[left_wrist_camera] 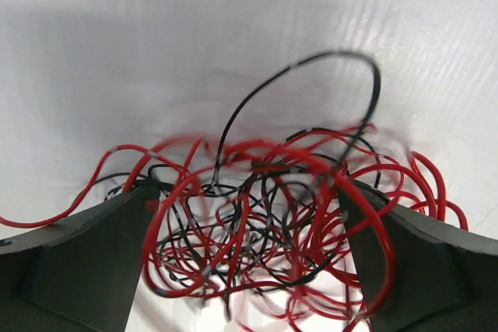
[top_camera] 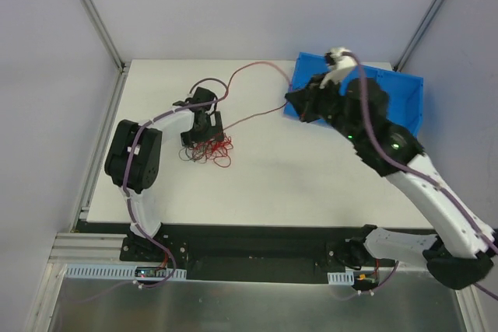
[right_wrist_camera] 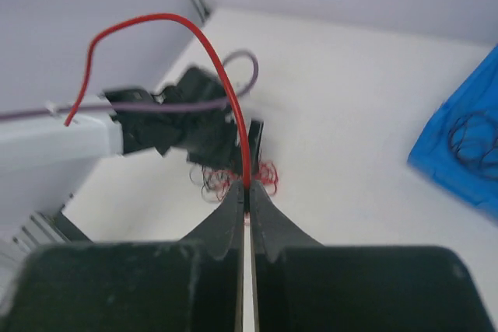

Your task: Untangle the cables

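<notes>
The cables are a tangle of thin red and black wires lying left of the table's middle. My left gripper hangs over the tangle, open. In the left wrist view the curly tangle fills the gap between the two dark fingers of the left gripper. My right gripper is beside the blue bin's near-left corner, shut on one red wire. The wire rises from the right gripper, arcs left and ends free. In the top view this wire loops toward the left arm.
A blue bin stands at the back right, and the right wrist view shows black wires inside it. The left arm with its purple hose is to the left of the tangle. Metal frame posts stand at the back corners.
</notes>
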Controlling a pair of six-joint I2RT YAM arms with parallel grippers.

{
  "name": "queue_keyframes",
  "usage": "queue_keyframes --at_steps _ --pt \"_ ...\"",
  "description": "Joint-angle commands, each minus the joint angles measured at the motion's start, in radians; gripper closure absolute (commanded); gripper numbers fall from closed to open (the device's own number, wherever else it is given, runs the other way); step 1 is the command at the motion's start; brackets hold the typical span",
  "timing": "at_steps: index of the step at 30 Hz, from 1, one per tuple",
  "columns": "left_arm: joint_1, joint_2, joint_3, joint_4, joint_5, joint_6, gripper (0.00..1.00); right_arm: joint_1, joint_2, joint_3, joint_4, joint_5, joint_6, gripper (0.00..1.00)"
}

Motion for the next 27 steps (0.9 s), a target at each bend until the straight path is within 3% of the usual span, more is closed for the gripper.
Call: queue_keyframes --at_steps 1,5,11,20,27 --pt "0.023 -0.054 -0.059 -0.019 -0.027 -0.024 0.01 -0.006 -0.151 0.159 -0.191 0.136 -0.108 1.00" --pt "0.031 -0.094 -0.071 -0.009 0.004 -0.035 0.01 -0.006 -0.182 0.249 -0.303 0.198 -0.122 1.00" --pt "0.060 -0.142 -0.073 -0.008 0.013 -0.028 0.01 -0.004 -0.255 0.297 -0.338 0.286 -0.162 1.00" --pt "0.066 -0.349 -0.060 -0.008 0.111 -0.020 0.01 -0.007 -0.228 0.248 -0.349 0.317 -0.197 1.00" --pt "0.066 -0.469 0.035 -0.017 0.398 0.071 0.01 -0.009 -0.214 0.344 -0.357 0.359 -0.269 1.00"
